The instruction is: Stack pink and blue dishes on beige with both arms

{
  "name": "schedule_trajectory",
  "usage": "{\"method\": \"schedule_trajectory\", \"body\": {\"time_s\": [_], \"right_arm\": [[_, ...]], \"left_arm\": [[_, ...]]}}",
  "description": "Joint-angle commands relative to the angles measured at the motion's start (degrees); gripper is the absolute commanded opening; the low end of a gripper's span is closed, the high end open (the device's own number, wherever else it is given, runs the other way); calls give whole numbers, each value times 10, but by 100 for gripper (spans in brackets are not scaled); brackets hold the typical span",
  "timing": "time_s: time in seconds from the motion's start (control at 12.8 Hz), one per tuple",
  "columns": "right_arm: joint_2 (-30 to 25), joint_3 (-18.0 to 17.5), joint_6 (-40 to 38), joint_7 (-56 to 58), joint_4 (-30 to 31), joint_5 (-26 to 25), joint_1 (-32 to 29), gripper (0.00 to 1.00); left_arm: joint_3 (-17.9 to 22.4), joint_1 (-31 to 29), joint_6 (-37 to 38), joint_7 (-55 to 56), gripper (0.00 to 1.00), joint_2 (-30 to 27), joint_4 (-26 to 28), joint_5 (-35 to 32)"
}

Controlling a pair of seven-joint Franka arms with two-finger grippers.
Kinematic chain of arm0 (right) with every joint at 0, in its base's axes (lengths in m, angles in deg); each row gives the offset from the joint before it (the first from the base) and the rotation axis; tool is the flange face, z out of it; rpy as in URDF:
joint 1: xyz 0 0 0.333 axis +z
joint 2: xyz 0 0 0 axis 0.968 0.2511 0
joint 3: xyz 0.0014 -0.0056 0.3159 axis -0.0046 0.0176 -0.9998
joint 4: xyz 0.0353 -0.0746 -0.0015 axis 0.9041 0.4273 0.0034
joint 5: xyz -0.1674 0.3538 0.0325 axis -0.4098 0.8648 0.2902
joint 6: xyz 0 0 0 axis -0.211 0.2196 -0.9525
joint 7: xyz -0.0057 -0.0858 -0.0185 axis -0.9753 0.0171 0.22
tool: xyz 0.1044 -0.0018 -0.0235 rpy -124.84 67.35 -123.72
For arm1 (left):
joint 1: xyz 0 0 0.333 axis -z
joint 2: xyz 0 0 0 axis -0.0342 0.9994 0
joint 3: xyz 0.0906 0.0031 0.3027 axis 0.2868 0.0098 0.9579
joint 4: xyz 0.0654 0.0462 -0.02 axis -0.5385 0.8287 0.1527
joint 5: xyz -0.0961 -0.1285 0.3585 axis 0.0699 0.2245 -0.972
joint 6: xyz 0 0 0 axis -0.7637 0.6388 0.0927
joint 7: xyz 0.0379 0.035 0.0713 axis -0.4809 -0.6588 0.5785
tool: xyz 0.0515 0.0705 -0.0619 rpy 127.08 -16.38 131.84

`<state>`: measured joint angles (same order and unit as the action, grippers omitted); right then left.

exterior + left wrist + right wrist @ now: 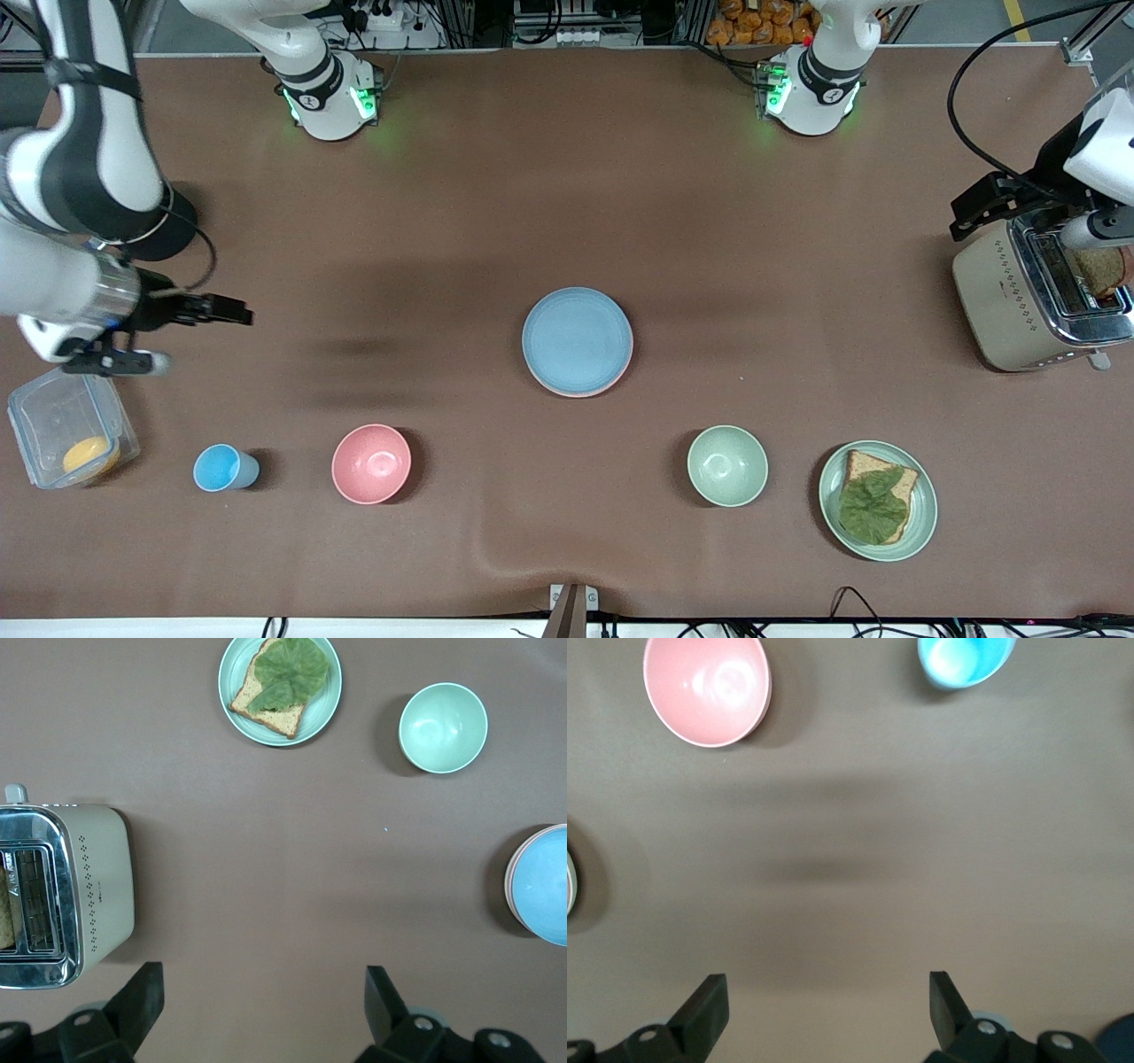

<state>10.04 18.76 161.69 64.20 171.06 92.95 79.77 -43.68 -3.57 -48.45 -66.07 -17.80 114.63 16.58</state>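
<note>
The light blue plate (577,338) lies on top of the pale pink plate (567,391) in the middle of the table; only the pink plate's rim shows. The stack's edge also shows in the left wrist view, blue plate (547,896) on top. No beige plate shows apart from this stack; whether it lies beneath is hidden. My right gripper (205,338) hangs open and empty over the right arm's end of the table, above bare table in its wrist view (828,992). My left gripper (1010,232) is open and empty beside the toaster, over bare table (266,992).
A toaster (1036,292) with bread in it stands at the left arm's end. Nearer the camera sit a clear container (71,439), a blue cup (223,467), a pink bowl (371,463), a green bowl (727,465) and a green plate (926,523) with toast and lettuce.
</note>
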Motion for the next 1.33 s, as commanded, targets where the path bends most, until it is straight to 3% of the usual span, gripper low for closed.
{"method": "schedule_trajectory", "body": {"time_s": [0.0, 0.55, 1.25], "right_arm": [[-66, -13, -1, 34, 21, -70, -10, 100], [-142, -15, -56, 29, 12, -98, -8, 100], [-142, -12, -83, 22, -6, -98, -23, 100]], "left_arm": [[8, 12, 21, 0, 100, -4, -4, 12], [11, 12, 24, -8, 100, -8, -2, 12], [4, 4, 22, -8, 100, 3, -9, 5]]}}
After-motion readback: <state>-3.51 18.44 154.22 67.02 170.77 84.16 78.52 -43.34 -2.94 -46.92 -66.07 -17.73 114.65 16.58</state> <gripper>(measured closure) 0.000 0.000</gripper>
